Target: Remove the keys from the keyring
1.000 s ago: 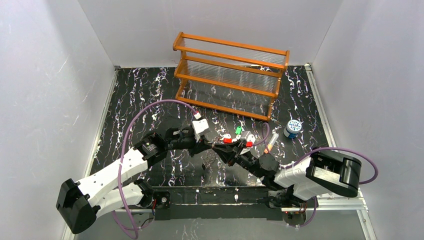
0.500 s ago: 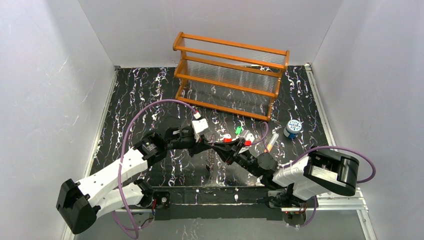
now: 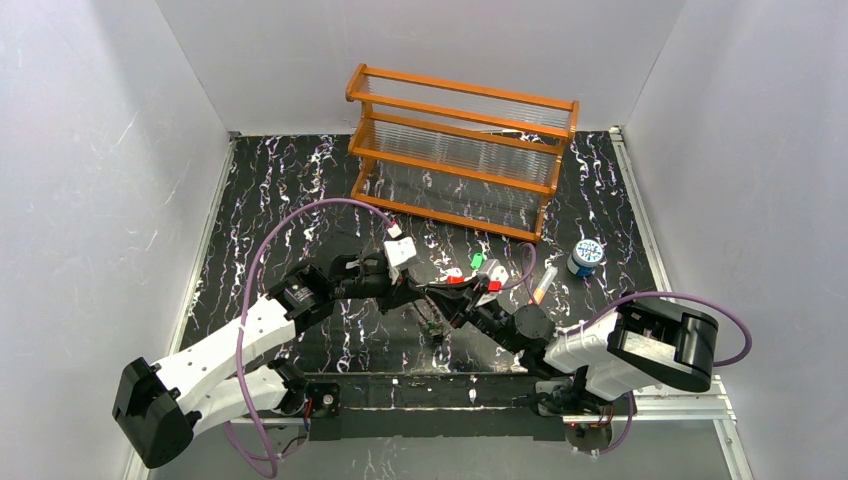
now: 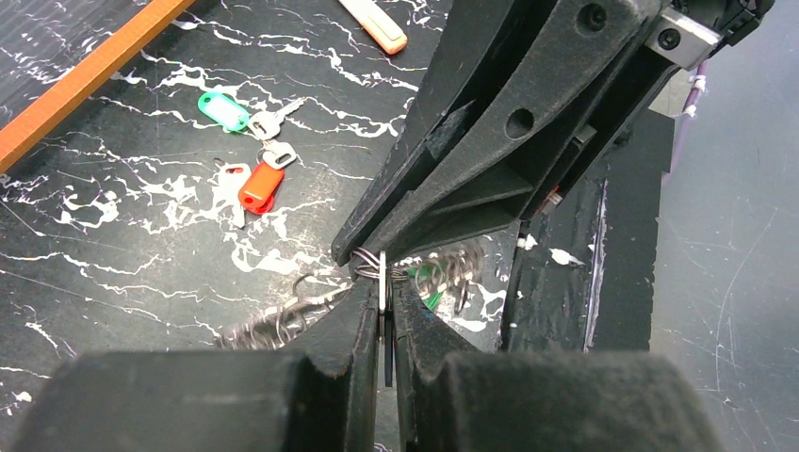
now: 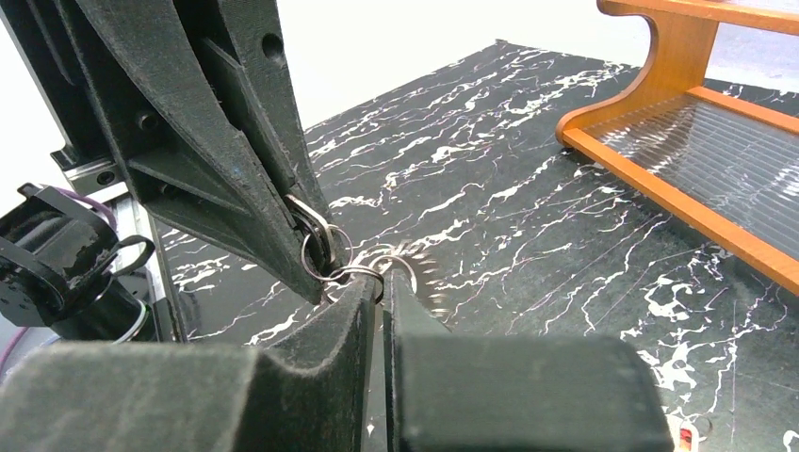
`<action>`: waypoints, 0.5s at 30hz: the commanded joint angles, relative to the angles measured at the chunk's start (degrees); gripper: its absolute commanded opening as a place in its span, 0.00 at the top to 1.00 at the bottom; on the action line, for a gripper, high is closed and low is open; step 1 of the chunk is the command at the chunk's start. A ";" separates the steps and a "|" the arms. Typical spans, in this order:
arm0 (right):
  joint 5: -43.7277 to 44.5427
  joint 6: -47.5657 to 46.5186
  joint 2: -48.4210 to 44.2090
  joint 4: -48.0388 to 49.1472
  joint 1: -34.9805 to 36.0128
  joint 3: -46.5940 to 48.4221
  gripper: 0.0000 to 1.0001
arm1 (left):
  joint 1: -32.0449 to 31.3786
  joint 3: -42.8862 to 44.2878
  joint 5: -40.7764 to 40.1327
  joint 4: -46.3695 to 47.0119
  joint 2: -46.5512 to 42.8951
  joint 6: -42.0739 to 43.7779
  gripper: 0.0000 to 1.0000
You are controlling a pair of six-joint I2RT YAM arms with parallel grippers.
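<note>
My left gripper (image 3: pixel 416 291) and right gripper (image 3: pixel 442 302) meet tip to tip above the mat. In the left wrist view the left gripper (image 4: pixel 383 294) is shut on a thin metal piece joined to small wire rings (image 4: pixel 369 264). In the right wrist view the right gripper (image 5: pixel 381 282) is shut on a wire ring (image 5: pixel 356 273) of the same bunch. The toothed keyring (image 5: pixel 422 271) hangs blurred beneath them (image 3: pixel 432 325) with a green key (image 4: pixel 431 294). Loose keys lie on the mat: a red one (image 3: pixel 455 280), a green one (image 3: pixel 477 262) and another red one (image 3: pixel 497 288).
A wooden rack (image 3: pixel 460 150) stands at the back. A blue-white lid (image 3: pixel 586 256) and a clear tube with an orange cap (image 3: pixel 541 285) lie to the right of the keys. White walls close in both sides.
Both grippers stay joined at the rings. The dangling toothed keyring has swung a little to the right and now looks blurred. The right arm has shifted slightly left.
</note>
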 commanded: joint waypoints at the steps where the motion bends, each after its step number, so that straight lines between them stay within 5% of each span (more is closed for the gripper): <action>1: 0.09 -2.31 -0.67 18.45 0.33 2.37 0.88 | 0.36 -0.07 3.01 2.61 -0.68 -0.86 1.00; 6: -0.88 -4.43 -0.54 18.45 0.33 2.20 0.99 | 1.25 0.01 2.89 4.28 -1.48 -1.30 1.00; 15: -5.31 -10.77 0.30 18.44 0.33 1.21 0.99 | 3.06 0.46 1.06 3.25 -2.35 -1.41 1.00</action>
